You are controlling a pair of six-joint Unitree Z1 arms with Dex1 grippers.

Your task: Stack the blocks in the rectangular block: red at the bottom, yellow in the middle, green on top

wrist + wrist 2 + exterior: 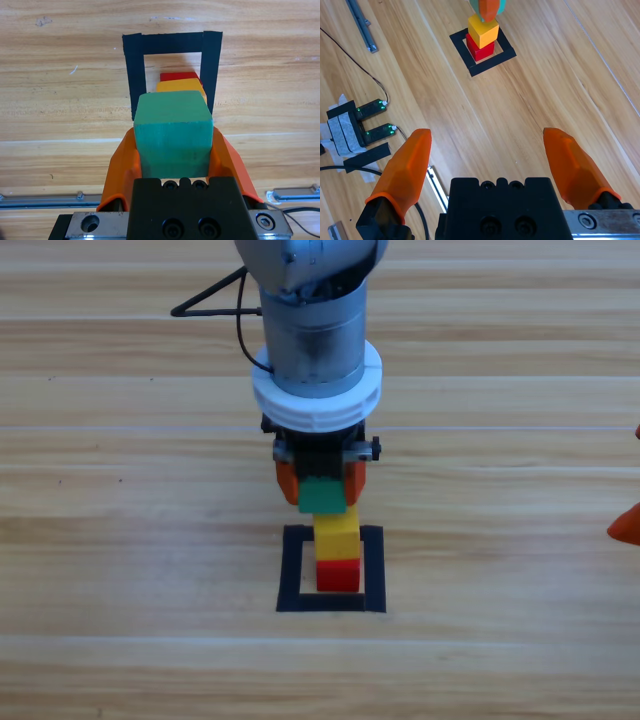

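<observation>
The red cube (338, 575) sits inside the black tape square (292, 570), with the yellow cube (337, 532) stacked on it. My left gripper (322, 485) hangs over the stack, shut on the green cube (322, 496). In the left wrist view the green cube (172, 135) fills the space between the jaws, and the yellow cube (180, 86) and red cube (178, 76) peek out beyond it inside the tape square (134, 75). Green sits just above yellow, slightly offset; I cannot tell whether they touch. My right gripper (487, 134) waits open and empty at the table's right edge (628, 525).
The right wrist view shows the stack (483, 31) far off, a black device with green lights (360, 125) and cables to the left, and a metal rail (360, 25). A black cable (215, 300) loops behind the left arm.
</observation>
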